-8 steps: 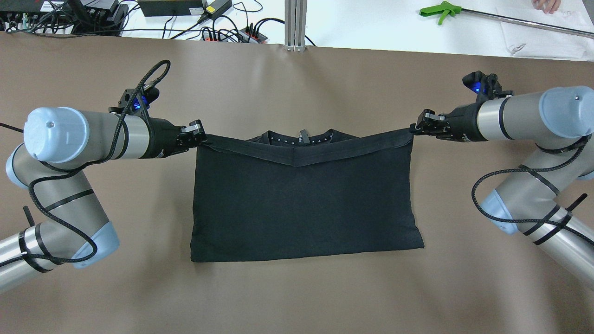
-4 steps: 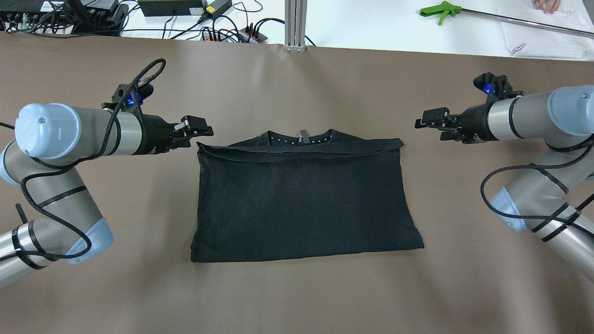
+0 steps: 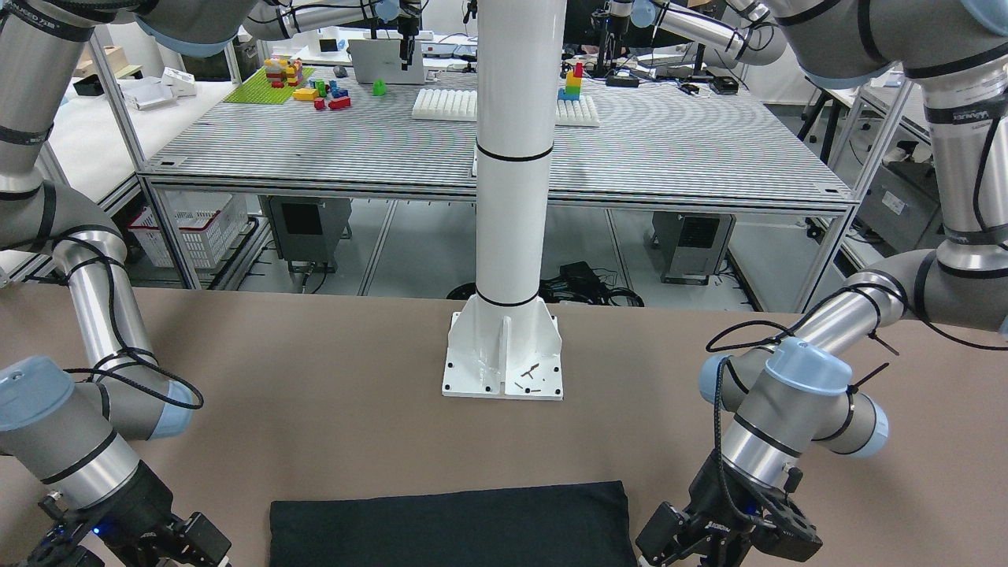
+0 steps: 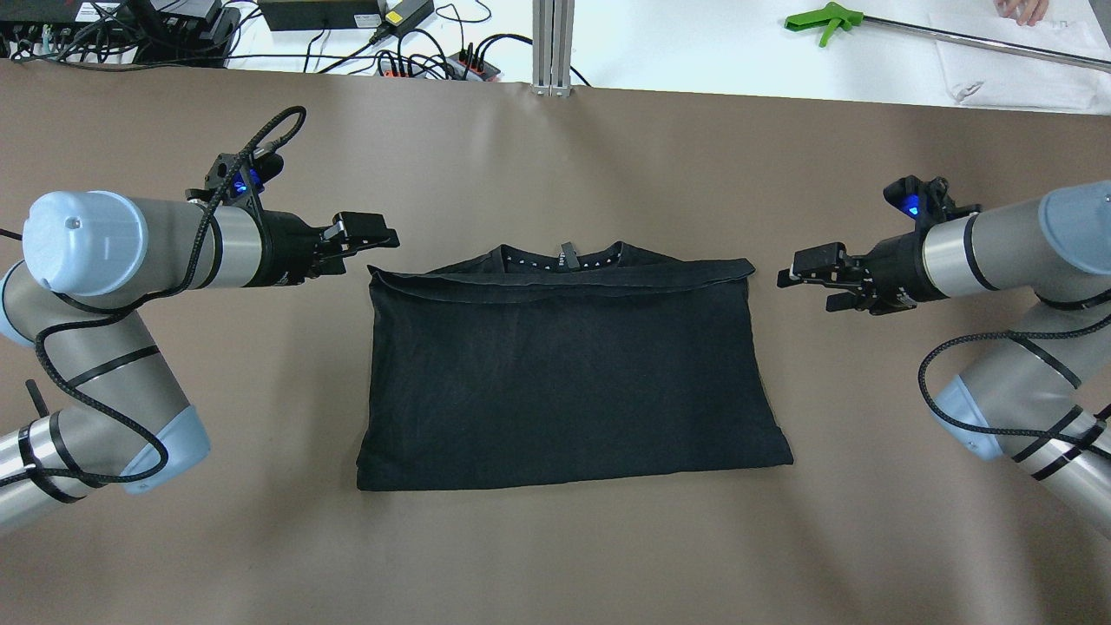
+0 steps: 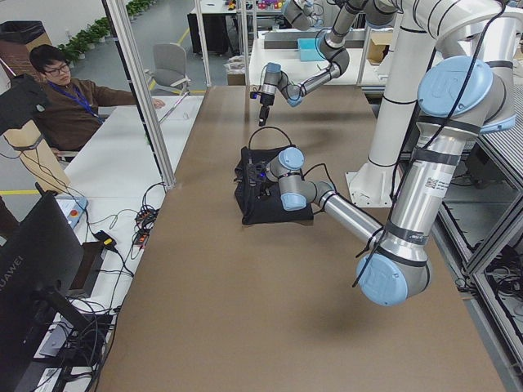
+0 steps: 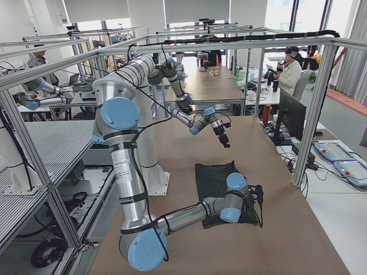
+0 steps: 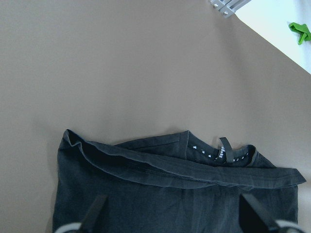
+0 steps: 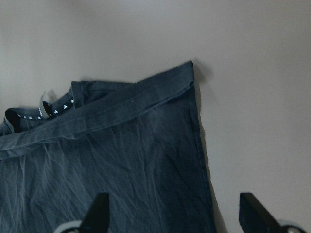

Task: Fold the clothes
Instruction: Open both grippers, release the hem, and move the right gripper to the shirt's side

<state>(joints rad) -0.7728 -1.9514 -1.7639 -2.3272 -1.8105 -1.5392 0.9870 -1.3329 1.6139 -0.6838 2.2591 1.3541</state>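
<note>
Garment (image 4: 564, 373): count 1, black, flat on the brown table (image 4: 555, 555). It sits on the robot's side of the aluminium post (image 4: 553, 43), roughly in line with it and well apart from it. It is folded to a rough rectangle. The edge toward the post carries a hem band (image 4: 555, 282) laid across it, and the collar with one neck label (image 4: 568, 254) peeks out beyond the band.

Grippers: count 2, neither touching the cloth.
- Left gripper (image 4: 373, 246): to the left of the post, just outside the garment's post-side left corner and above it. Jaws spread wide, nothing between them. In the left wrist view that corner is to the left of both fingers (image 7: 95, 216), with the cloth lying clear below.
- Right gripper (image 4: 803, 279): to the right of the post, a little outside the garment's post-side right corner, with a clear strip of table between them. Jaws spread, empty. The right wrist view shows that corner lying flat beyond the fingers.

Other items: 1 green-handled grabber tool (image 4: 825, 19) on the white surface, right of the post.
</note>
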